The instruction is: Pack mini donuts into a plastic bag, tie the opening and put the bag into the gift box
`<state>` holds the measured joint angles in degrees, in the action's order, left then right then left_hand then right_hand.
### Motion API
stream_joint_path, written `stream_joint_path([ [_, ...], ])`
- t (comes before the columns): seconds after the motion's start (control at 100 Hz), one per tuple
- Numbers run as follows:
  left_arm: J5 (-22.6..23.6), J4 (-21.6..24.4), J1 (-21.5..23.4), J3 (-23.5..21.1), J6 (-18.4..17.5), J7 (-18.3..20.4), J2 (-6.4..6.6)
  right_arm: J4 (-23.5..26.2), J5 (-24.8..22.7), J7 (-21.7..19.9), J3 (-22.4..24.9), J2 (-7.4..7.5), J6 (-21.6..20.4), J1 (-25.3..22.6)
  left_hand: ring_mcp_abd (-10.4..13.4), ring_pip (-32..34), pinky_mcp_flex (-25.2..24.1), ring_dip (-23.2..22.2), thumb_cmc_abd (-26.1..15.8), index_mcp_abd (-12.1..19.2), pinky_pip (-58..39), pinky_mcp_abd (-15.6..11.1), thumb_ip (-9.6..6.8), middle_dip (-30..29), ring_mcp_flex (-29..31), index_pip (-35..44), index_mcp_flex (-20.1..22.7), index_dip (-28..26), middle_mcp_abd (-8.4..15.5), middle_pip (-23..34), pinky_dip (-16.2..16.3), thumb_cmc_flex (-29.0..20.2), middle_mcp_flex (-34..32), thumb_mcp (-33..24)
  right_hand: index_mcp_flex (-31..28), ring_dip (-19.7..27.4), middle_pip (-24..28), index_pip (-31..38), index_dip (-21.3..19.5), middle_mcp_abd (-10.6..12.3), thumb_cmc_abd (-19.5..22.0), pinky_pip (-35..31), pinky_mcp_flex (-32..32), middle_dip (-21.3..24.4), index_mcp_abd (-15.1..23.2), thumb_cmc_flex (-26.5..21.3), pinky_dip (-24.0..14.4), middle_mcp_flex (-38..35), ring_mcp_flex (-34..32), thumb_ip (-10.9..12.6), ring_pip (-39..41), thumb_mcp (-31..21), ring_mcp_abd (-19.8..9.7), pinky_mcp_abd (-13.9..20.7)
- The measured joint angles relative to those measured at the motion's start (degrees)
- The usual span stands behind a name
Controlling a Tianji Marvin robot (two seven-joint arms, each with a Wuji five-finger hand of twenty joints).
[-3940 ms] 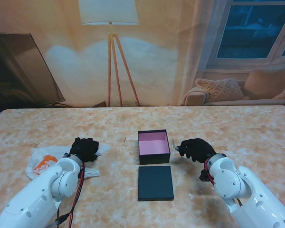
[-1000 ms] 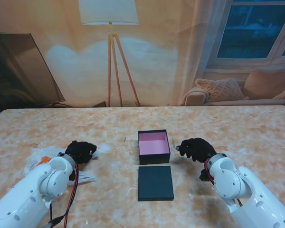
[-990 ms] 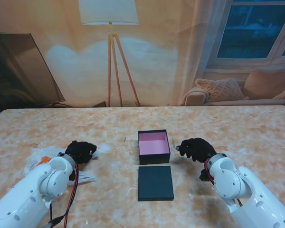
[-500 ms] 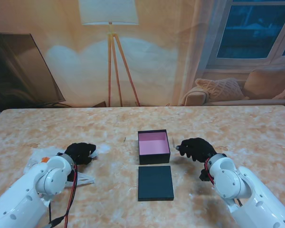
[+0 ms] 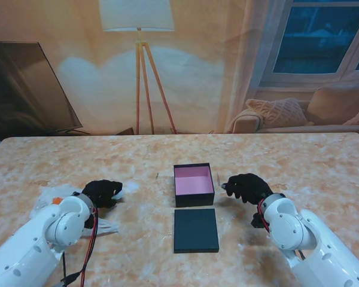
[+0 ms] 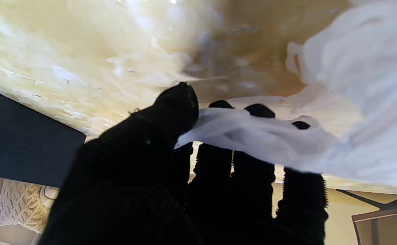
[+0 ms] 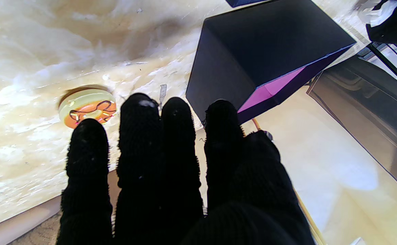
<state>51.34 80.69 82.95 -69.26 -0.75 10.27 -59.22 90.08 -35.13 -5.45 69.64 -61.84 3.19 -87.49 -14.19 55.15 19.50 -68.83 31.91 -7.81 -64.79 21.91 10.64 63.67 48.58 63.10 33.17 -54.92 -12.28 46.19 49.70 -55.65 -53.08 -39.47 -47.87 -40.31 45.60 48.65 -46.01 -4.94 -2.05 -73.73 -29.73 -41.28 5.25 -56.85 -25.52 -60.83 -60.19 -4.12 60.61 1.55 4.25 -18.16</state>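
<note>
- Now, the stand's view: the left hand (image 5: 102, 192) sits on the crumpled plastic bag (image 5: 48, 200) at the left of the surface (image 5: 167, 149), with a spot of orange showing through the film beside the forearm.
- Right of centre, the right hand (image 5: 246, 187) hovers just beside the open gift box (image 5: 193, 185) with its pink lining; the dark lid (image 5: 195, 229) lies flat, nearer to me than the box.
- Box and lid stand between the 2 hands, so the bag is well apart from the right hand and must cross toward the box later.
- Over to the left wrist view: the left thumb (image 6: 171, 109) and the fingers (image 6: 219, 160) behind it pinch a white fold of the bag, and the rest of the film billows off to one side.
- Right wrist view next: the right hand's fingers (image 7: 151, 136) are spread, holding nothing.
- 1 mini donut (image 7: 87, 111), orange with dark icing lines, lies on the surface just past those fingertips, on the side away from the box.
- My read: the right hand is the nearer one for that donut, nothing blocks it, and packing is not yet finished.
</note>
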Motion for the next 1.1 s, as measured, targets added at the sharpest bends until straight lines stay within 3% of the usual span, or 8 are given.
stream_joint_path([
  [0.23, -0.99, 1.06, 0.33, -0.63, 0.18, 1.47, -0.02, -0.03, 0.08, 0.04, -0.04, -0.01, 0.0, 0.04, -0.09, 11.44, -1.47, -6.73, -7.48, -2.04, -1.65, -0.01, -0.79, 1.56, 0.02, -11.32, 3.2, 7.44, 0.5, 13.7, 1.81, -2.88, 0.74, 7.67, 0.0, 0.0, 0.0, 0.01, 0.02, 0.0, -0.02, 0.0, 0.0, 0.0, 0.0, -0.01, 0.0, 0.0, 0.0, 0.0, 0.0, 0.0, 0.0, 0.0],
  [0.37, -1.02, 2.28, 0.76, -1.93, -1.54, 4.6, 0.11, -0.03, 0.05, 0.04, -0.04, -0.01, -0.01, 0.04, -0.13, 12.85, -1.21, -7.1, -9.76, -2.07, -4.97, -0.5, -0.81, 1.53, 0.71, -11.36, 3.85, 7.17, 0.9, 14.42, 4.38, -4.37, 0.68, 11.14, -0.06, 0.0, 0.0, 0.01, 0.03, 0.0, -0.51, 0.0, 0.0, 0.0, 0.0, -0.03, 0.0, 0.0, 0.0, 0.0, 0.0, -0.02, 0.0, 0.0],
  [0.52, -1.65, 3.75, 1.2, -3.17, -2.93, 8.23, 0.54, -0.03, 0.02, 0.04, -0.04, -0.01, -0.01, 0.04, -2.49, 5.47, 1.74, 2.15, -12.56, -3.06, -8.65, -0.65, -0.94, -9.49, 2.68, -11.42, 2.76, 0.74, 1.19, 5.99, 6.63, -4.44, -0.11, 12.99, -0.07, 0.0, 0.0, 0.46, 0.04, 0.0, -0.53, 0.0, 0.0, 0.0, 0.0, -0.05, 0.0, 0.0, 0.0, 0.0, 0.0, -0.02, 0.0, 0.0],
  [0.61, -3.09, 4.75, 1.37, -3.47, -2.78, 10.14, 0.9, -0.03, -0.02, -0.01, -0.04, -0.01, -0.01, 0.04, -2.65, 5.65, 4.32, 4.93, -13.17, -3.25, -11.26, -0.06, -2.13, -13.89, 5.08, -10.63, 2.75, -0.75, 0.65, 5.71, 7.14, -3.77, -1.66, 14.08, -0.28, 0.0, 0.02, 1.3, -1.46, 0.0, -0.54, 0.0, 0.0, 0.0, 0.0, -0.05, 0.0, 0.0, 0.0, 0.0, 0.0, -0.02, 0.0, 0.0],
  [0.8, -9.56, 5.37, 1.41, -3.41, -0.5, 8.28, 0.83, -0.02, -0.11, 0.08, -0.04, 0.0, -0.01, 0.03, -1.52, 18.66, 15.8, 8.32, -8.61, -2.12, -22.87, 1.72, -2.1, -14.44, 16.71, -7.0, 10.21, 3.21, -0.3, 13.08, 7.13, 2.17, -11.9, 10.21, -0.28, 0.0, 0.03, 1.39, -1.87, 0.0, -0.54, 0.0, 0.0, 0.0, 0.0, -0.05, 0.0, 0.0, 0.0, 0.0, 0.0, -0.01, 0.0, 0.0],
  [0.88, -14.55, 5.5, 1.43, -3.85, -0.51, 8.37, 0.51, -0.02, 0.03, 0.17, -0.04, -0.01, -0.13, 0.03, -0.73, 23.61, 20.31, 9.9, -7.46, -2.12, -27.53, 2.07, -1.19, -13.93, 20.7, -7.43, 12.22, 5.5, -0.22, 14.54, 5.13, 1.73, -14.95, 10.57, -0.28, 0.0, 0.03, 1.39, -1.87, 0.0, -0.54, 0.0, 0.0, 0.0, 0.0, -0.05, 0.0, 0.0, 0.0, 0.0, 0.0, -0.01, 0.0, 0.0],
  [0.98, -14.92, 6.18, 1.44, -4.16, -0.19, 9.65, 0.25, -0.11, 0.13, 0.07, -0.28, 0.0, -0.33, 0.2, -0.4, 28.36, 23.92, 11.45, -7.39, -3.24, -31.35, 2.39, -0.4, -13.56, 22.08, -8.74, 12.91, 6.71, 0.07, 15.72, 2.94, -0.83, -16.23, 13.33, -0.29, 0.0, 0.03, 1.39, -1.87, 0.0, -0.54, 0.0, 0.0, 0.0, 0.0, -0.05, 0.0, 0.0, 0.0, 0.0, 0.0, -0.01, 0.0, 0.0],
  [1.1, -20.68, 7.04, 1.65, -4.63, 1.57, 11.89, 0.25, -0.18, 0.24, -0.05, -0.36, 0.0, -0.28, 0.31, -0.14, 30.49, 24.82, 12.48, -7.55, -4.11, -33.04, 2.41, -0.39, -13.44, 22.1, -9.76, 12.93, 7.96, 0.34, 16.41, 1.96, -2.29, -16.23, 14.33, -0.29, 0.0, 0.03, 1.39, -1.87, 0.0, -0.55, 0.0, 0.0, 0.0, 0.0, -0.05, 0.0, 0.0, 0.0, 0.0, 0.0, -0.01, 0.0, 0.0],
])
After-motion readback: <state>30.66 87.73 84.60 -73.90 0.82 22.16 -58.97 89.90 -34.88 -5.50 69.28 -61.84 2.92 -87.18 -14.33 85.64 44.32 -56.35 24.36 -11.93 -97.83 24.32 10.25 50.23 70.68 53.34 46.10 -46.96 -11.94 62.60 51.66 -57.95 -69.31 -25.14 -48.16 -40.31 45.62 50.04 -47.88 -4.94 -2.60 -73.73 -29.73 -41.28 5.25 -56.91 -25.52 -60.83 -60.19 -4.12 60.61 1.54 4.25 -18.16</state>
